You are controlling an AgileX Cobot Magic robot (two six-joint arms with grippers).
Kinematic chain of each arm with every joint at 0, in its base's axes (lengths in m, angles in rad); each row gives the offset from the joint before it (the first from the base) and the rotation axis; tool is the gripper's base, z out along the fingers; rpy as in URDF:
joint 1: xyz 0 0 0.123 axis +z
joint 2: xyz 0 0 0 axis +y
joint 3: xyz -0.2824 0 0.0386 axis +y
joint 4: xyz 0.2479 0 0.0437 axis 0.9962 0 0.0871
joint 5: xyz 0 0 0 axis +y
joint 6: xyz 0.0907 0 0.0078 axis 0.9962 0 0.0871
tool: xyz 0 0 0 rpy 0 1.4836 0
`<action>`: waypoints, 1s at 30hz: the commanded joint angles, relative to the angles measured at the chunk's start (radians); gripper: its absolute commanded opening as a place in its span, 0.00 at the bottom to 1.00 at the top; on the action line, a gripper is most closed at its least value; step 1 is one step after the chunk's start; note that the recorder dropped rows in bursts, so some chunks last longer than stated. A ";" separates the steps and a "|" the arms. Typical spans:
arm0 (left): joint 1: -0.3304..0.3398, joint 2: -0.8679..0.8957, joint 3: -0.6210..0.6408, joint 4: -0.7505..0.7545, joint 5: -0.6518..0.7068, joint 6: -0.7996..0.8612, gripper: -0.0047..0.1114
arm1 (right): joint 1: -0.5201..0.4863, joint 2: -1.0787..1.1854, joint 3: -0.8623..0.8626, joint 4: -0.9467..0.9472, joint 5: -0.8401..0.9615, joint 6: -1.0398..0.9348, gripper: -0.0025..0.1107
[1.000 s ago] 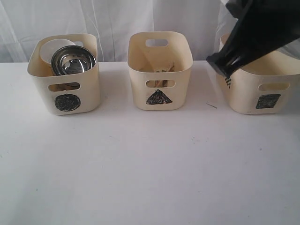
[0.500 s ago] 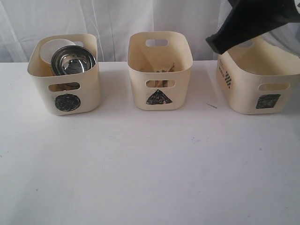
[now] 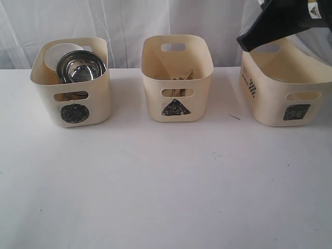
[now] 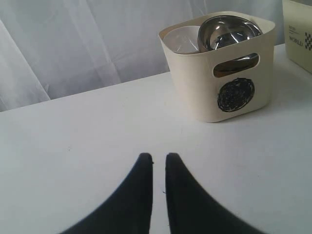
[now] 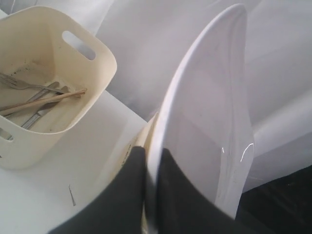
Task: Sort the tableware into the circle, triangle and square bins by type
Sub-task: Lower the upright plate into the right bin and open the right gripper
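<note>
Right tool: you grip the plate by its rim, edge-on, probably so it slots in.
Square bin: below that tool.
Left tool: clenched, empty.

bright diffuse light, faint soft shadows on table, glints on steel bowl, slightly grainy

My left gripper is showing two matte black fingers, each curving and tapering from a broad base to a small rounded tip, with no screws or cables in sight. My right gripper is wearing the same plain black on both of its smooth, narrowing fingers. From the exterior view my right arm is appearing as a black, angular casing, and it is carrying a small pale label with a dark triangular mark.
</note>
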 commanded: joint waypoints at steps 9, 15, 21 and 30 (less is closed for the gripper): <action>0.004 -0.007 0.004 -0.003 0.003 0.002 0.19 | -0.143 0.177 -0.011 -0.028 -0.288 -0.016 0.02; 0.004 -0.007 0.004 -0.003 0.003 0.002 0.19 | -0.193 0.272 -0.048 -0.028 -0.339 -0.016 0.02; 0.004 -0.007 0.004 -0.003 0.003 0.002 0.19 | -0.203 0.310 -0.072 -0.025 -0.346 -0.016 0.02; 0.004 -0.007 0.004 -0.003 0.003 0.002 0.19 | -0.203 0.345 -0.072 -0.025 -0.346 -0.016 0.02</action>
